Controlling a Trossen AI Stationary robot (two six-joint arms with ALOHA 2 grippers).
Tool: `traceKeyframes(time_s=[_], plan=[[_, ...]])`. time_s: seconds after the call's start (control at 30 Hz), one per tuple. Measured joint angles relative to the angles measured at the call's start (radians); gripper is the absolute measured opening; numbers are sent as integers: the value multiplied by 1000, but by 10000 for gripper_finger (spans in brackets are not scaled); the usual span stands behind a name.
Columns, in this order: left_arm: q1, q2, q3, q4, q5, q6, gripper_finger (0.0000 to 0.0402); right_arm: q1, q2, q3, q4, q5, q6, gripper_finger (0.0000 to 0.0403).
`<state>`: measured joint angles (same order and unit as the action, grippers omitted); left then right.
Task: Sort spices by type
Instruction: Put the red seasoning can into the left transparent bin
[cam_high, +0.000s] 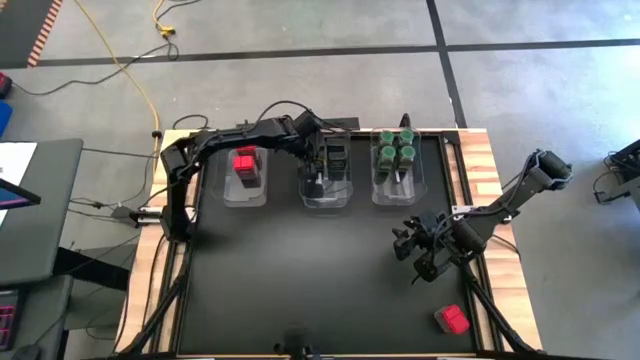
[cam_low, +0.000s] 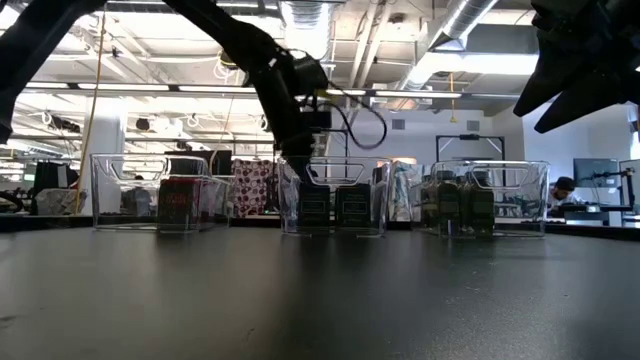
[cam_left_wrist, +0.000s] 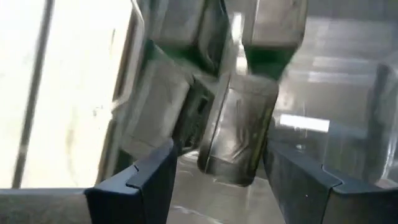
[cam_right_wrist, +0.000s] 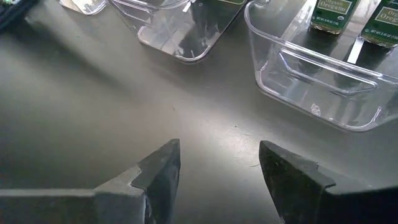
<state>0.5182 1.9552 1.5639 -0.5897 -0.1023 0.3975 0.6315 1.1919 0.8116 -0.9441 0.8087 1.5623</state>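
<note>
From above we've got the left gripper (cam_high: 318, 178) down in the middle bin (cam_high: 327, 199) with the dark spice containers (cam_high: 337, 158), red ones (cam_high: 246, 163) left, green-lidded jars (cam_high: 395, 150) right, and a stray red container (cam_high: 453, 319) near the front edge. Low view: same middle bin (cam_low: 335, 208). Left wrist: fingers (cam_left_wrist: 146, 186) spread around a dark jar (cam_left_wrist: 239, 134), not pinching. Right wrist: right gripper (cam_right_wrist: 219, 165) spread, hovering over bare table (cam_right_wrist: 93, 106).

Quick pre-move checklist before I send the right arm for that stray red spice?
1. Right end effector open and empty: ok.
2. Red spice alone on the mat, near the front right corner: ok.
3. Left end effector out of the way, down in the middle bin: ok.
4. Room in the left bin beside its red spices: ok.
5. Left end effector has let go of its dark spice: ok.
</note>
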Motion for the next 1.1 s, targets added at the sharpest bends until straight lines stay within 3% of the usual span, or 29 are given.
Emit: traceKeyframes(time_s=[0.37,0.47,0.8,1.1], plan=[[-84,-145,0,-8,13,-135,229,3,0,0,26,-1,0,245],[-131,-181,0,-19,73,-179,229,3,0,0,58,-19,0,245],[-340,-255,0,-39,71,-336,229,1,0,0,108,-58,12,246],[-485,-254,0,-180,23,-506,229,45,-1,0,103,-133,59,308]])
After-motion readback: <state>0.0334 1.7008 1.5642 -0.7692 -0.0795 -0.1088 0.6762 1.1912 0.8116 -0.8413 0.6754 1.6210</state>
